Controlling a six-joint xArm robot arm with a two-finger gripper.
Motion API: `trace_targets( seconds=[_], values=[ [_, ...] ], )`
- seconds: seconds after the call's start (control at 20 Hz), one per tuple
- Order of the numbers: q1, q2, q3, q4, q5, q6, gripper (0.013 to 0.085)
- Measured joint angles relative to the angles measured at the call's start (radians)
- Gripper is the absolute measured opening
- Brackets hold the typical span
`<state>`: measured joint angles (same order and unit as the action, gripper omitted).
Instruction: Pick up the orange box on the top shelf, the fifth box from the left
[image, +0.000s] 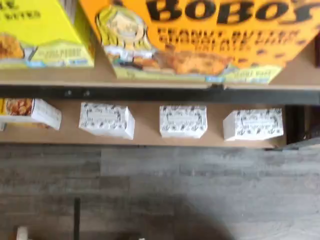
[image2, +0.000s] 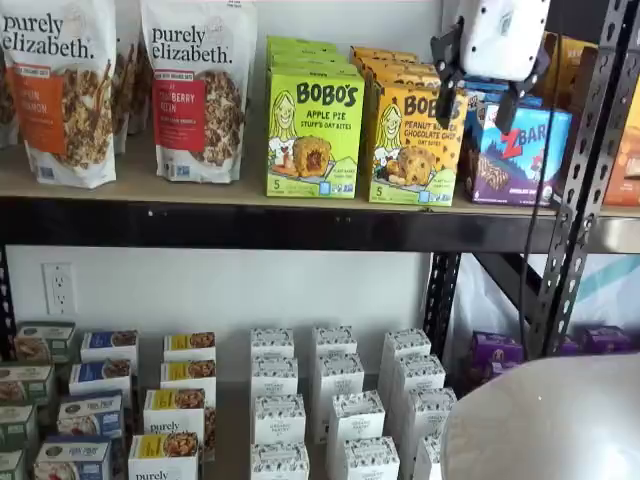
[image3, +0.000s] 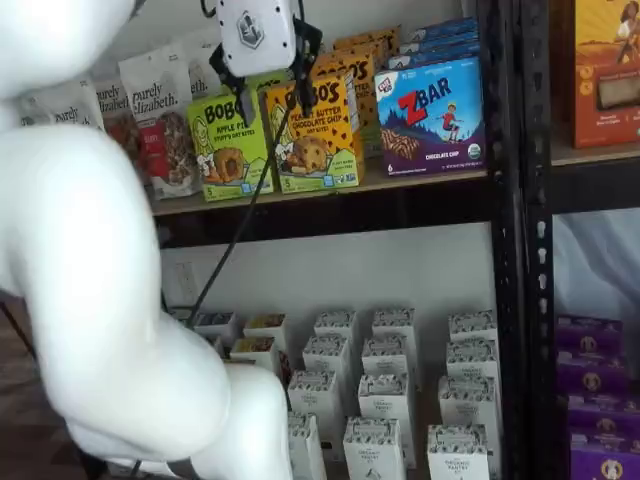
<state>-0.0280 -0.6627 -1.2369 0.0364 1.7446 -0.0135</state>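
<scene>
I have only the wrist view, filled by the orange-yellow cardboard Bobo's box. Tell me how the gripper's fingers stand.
Observer: The white-bodied gripper shows in both shelf views. Its black fingers are apart with a plain gap, so it is open and holds nothing.
Operator: Report the neighbour that my view cuts off.
Observer: A blue-purple cardboard ZBar box stands right beside the orange-yellow Bobo's box on the tan top shelf.
Operator: Say what is behind the box.
Observer: A row of matching orange-yellow boxes is lined up behind it.
</scene>
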Motion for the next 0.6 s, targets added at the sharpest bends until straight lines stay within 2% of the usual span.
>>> trace_targets(
  seconds=[0.2,0.4,0.6],
  values=[
    [0.004,0.062,-0.044,-0.001,-0.045,0.003,0.0850],
    [-0.004,0.115,-0.089,0.021,-0.066,-0.003,0.0850],
    [0.004,0.154,-0.126,0.016,-0.071,0.004,0.0850]
  ],
)
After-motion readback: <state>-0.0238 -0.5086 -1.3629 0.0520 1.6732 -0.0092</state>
